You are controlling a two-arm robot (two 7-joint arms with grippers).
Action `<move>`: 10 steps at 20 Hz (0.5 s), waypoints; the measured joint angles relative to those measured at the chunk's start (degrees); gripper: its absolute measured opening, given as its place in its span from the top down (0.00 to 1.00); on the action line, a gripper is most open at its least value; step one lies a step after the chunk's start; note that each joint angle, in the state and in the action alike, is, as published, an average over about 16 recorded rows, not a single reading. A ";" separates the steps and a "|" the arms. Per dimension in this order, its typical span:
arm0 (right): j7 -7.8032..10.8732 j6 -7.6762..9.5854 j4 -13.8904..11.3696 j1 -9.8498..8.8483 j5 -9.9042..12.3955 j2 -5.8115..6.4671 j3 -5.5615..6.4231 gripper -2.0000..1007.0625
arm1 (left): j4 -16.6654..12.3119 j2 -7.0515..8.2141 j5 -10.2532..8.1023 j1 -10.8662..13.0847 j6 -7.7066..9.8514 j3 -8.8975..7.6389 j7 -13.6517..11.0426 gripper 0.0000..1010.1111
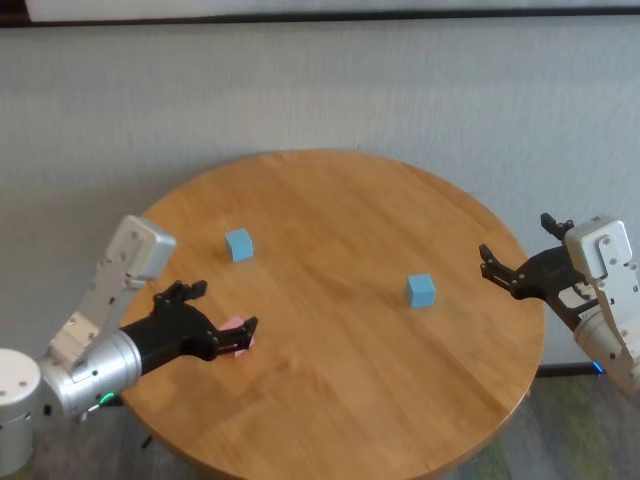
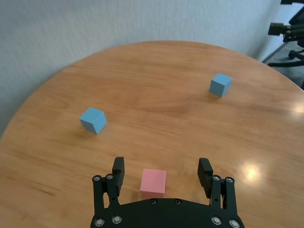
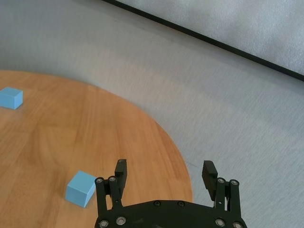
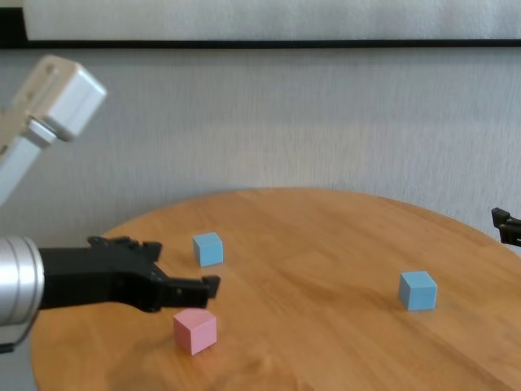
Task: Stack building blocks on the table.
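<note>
A pale pink block [image 2: 153, 181] rests on the round wooden table [image 1: 340, 400] near its left front edge. My left gripper [image 2: 161, 164] is open, and the pink block [image 4: 194, 330] lies below its fingers without touching them. In the chest view the fingertips hover just over it. One light blue block [image 1: 239, 244] sits farther back on the left. The other light blue block [image 1: 421, 290] sits at the right. My right gripper [image 1: 516, 236] hangs open and empty over the table's right edge, a short way right of that block [image 3: 82, 188].
The table's rim [image 3: 183, 161] curves right under the right gripper, with grey wall beyond it. A grey wall with a dark strip [image 4: 260, 42] runs behind the table. Bare wood lies between the three blocks.
</note>
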 joint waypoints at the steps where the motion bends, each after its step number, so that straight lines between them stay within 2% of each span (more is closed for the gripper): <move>1: 0.00 0.00 0.00 0.00 0.00 0.00 0.00 0.01 | 0.52 -0.18 0.31 -0.38 0.16 0.26 -0.36 0.01; 10: 0.00 0.00 0.00 0.00 0.00 0.00 0.00 0.01 | 4.10 -1.53 2.59 -2.71 1.40 2.09 -2.92 0.01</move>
